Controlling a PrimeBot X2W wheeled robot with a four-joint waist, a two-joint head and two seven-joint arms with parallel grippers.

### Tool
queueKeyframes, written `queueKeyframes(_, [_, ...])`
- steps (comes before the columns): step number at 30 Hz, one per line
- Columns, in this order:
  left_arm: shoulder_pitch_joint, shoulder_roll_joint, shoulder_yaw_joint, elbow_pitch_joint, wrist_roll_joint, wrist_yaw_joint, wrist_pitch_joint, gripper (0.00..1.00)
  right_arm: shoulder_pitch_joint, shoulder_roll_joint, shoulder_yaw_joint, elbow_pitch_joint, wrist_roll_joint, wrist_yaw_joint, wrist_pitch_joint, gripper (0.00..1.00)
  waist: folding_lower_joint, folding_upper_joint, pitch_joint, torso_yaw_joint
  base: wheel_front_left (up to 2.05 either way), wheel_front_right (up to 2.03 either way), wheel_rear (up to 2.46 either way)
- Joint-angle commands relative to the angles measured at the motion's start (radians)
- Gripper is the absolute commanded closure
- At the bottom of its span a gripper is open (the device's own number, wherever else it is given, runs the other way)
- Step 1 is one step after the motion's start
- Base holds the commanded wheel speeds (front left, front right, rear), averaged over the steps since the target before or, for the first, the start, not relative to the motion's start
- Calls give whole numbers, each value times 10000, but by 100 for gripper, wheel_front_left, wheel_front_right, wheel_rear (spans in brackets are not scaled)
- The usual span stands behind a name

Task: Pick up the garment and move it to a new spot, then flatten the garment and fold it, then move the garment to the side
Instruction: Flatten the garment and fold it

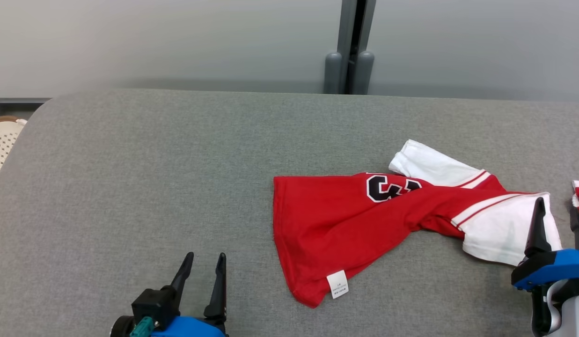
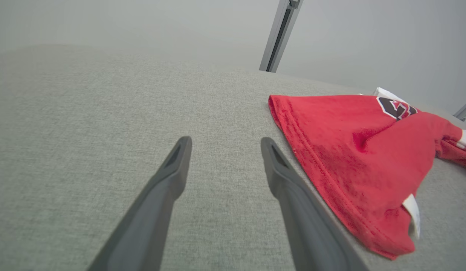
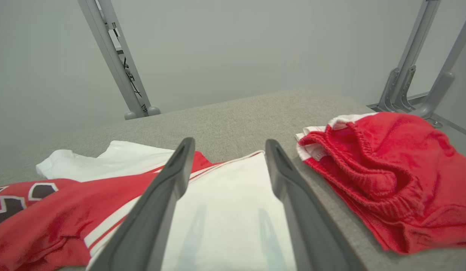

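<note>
Though seemingly already relocated, shows garment (image 1: 345,229) twisted toward 3 o'clock on table (image 1: 130,187), flattening, folding and side move pending; left gripper (image 1: 206,256) at 7 o'clock, right gripper (image 1: 557,206) over sleeve (image 1: 500,224) at 4 o'clock, both wide and empty.

A grey fabric-covered table (image 1: 130,164) with a rounded far-left corner carries two pieces of clothing. A red jersey (image 1: 336,220) lies crumpled right of the middle, twisted across its body, its white sleeves (image 1: 495,229) toward the right and a white label (image 1: 337,284) showing at its near hem. Near the closer sleeve but apart from it, bunched red shorts (image 3: 398,169) lie at the table's right end.
</note>
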Motion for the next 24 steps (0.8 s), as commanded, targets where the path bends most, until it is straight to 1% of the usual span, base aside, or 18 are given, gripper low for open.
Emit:
queueKeyframes(1, [-99, -1, -76, -7, 21, -51, -23, 0, 186, -23, 112, -188, 65, 0, -34, 0, 0, 0, -36, -68, 0, 0, 0])
queueKeyframes(7, [-117, -1, -698, 49, -21, -106, -23, 0, 873, -23, 1358, -1350, 402, 0, -32, 0, 0, 0, -77, -299, 0, 0, 0])
queueKeyframes(8, [-133, -5, -1097, 82, 70, -131, -23, 0, 1118, -21, 1749, -1643, 545, 0, -32, 0, 0, 0, -57, -347, 0, 0, 0])
queueKeyframes(10, [-154, -3, -1571, 173, 156, -137, -23, 0, 1287, -19, 2078, -1835, 695, 0, -32, 0, 0, 0, -11, -396, 0, 0, 0])
queueKeyframes(13, [-209, 2, -2361, 425, 64, -145, -23, 0, 1477, -26, 2439, -1976, 830, 0, -32, 0, 0, 0, 74, -496, 0, 0, 0])
queueKeyframes(16, [-322, 5, -2870, 747, 19, -126, -23, 0, 1531, -21, 2728, -2033, 888, 0, -32, 0, 0, 0, 175, -607, 0, 0, 0])
queueKeyframes(19, [-429, 3, -3086, 1101, 39, -128, -25, 0, 1540, -23, 2920, -2051, 831, 0, -32, 0, 0, 0, 248, -710, 0, 0, 0])
queueKeyframes(24, [-654, 17, -3136, 1583, 249, -129, -23, 0, 1511, -21, 3354, -2036, 703, 0, -32, 0, 0, 0, 330, -823, 0, 0, 0])
